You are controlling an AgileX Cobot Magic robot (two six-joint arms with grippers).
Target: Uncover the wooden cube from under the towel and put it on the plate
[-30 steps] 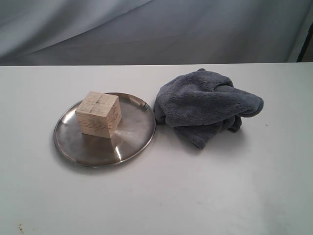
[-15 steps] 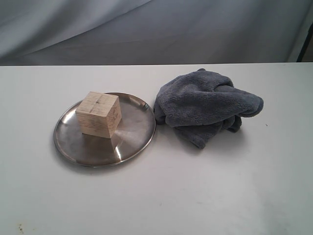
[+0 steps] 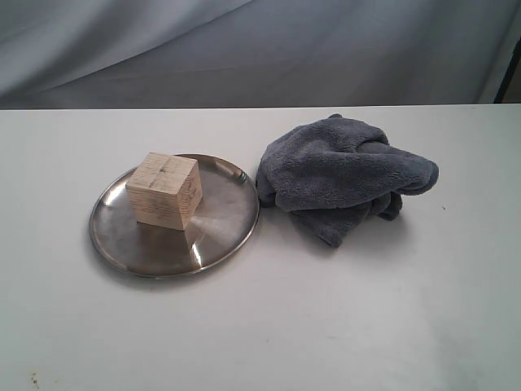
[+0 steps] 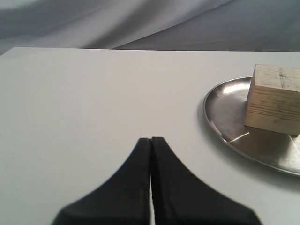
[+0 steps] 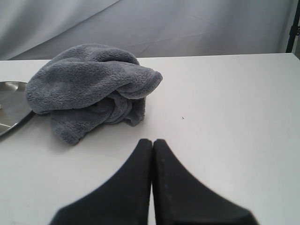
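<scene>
The wooden cube (image 3: 164,190) stands uncovered on the steel plate (image 3: 220,224), left of the table's middle. Bunched in a heap just right of the plate lies the blue-grey towel (image 3: 342,175). Neither gripper shows in the exterior view. In the left wrist view my left gripper (image 4: 151,139) is shut and empty over bare table, apart from the plate (image 4: 225,117) and the cube (image 4: 272,99). The right wrist view shows my right gripper (image 5: 152,141) shut and empty, a short way back from the towel (image 5: 89,86), with the plate (image 5: 11,101) rim beside it.
The white table (image 3: 326,318) ends at a back edge against a grey draped cloth backdrop (image 3: 244,49). A dark stand pole (image 3: 511,69) rises at the far right.
</scene>
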